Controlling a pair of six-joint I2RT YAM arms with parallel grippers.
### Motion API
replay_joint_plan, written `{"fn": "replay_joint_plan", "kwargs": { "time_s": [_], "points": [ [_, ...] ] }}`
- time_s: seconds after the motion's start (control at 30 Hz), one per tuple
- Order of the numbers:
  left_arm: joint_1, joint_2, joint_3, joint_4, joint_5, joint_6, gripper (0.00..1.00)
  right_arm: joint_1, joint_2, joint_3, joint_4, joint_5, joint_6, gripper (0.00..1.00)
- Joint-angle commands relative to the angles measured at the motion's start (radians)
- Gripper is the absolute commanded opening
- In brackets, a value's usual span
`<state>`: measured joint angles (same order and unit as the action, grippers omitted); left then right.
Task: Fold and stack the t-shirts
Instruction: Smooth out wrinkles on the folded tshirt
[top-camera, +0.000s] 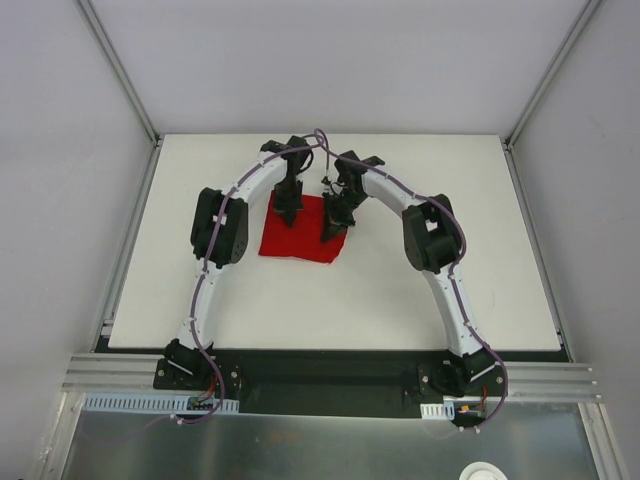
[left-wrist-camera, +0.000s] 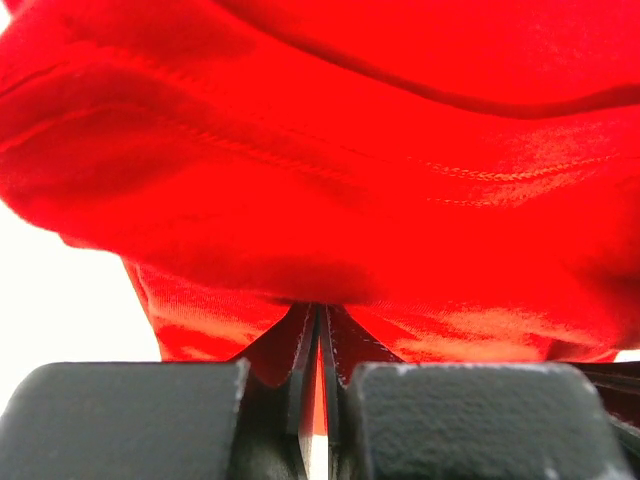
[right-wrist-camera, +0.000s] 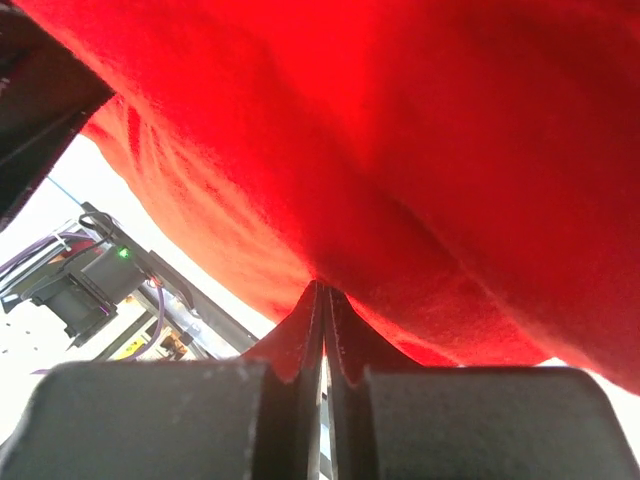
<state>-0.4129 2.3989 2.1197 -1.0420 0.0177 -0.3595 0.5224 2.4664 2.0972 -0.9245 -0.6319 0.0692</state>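
The one red t-shirt (top-camera: 303, 243) lies as a folded, roughly square patch on the far middle of the white table (top-camera: 400, 290). My left gripper (top-camera: 288, 214) is over its far left part and my right gripper (top-camera: 333, 229) is over its far right part. In the left wrist view the left gripper (left-wrist-camera: 318, 310) is shut, with red cloth (left-wrist-camera: 350, 150) pinched between the tips. In the right wrist view the right gripper (right-wrist-camera: 322, 290) is shut on the shirt's lower edge (right-wrist-camera: 420, 150). The cloth covers most of both wrist views and hides what is behind it.
Grey walls and metal frame rails (top-camera: 118, 250) enclose the table on three sides. The arm bases sit on a black plate (top-camera: 330, 375) at the near edge. An arm base with a green light (right-wrist-camera: 95, 275) shows under the raised cloth in the right wrist view.
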Motion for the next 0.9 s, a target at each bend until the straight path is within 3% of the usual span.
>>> {"fn": "replay_joint_plan", "kwargs": {
  "time_s": [0.0, 0.4, 0.7, 0.87],
  "points": [
    [-0.001, -0.037, -0.055, -0.044, -0.013, 0.024, 0.0, 0.014, -0.083, -0.022, -0.028, 0.018, -0.016, 0.01],
    [0.002, -0.129, -0.21, 0.006, -0.042, 0.033, 0.0, 0.005, -0.076, 0.044, -0.076, 0.121, 0.004, 0.01],
    [0.003, -0.142, -0.173, 0.01, -0.027, 0.057, 0.0, 0.004, -0.119, 0.035, -0.051, 0.135, 0.004, 0.0],
    [0.002, -0.251, -0.184, 0.013, -0.036, 0.074, 0.0, -0.001, -0.175, 0.043, -0.028, 0.124, -0.005, 0.01]
  ]
}}
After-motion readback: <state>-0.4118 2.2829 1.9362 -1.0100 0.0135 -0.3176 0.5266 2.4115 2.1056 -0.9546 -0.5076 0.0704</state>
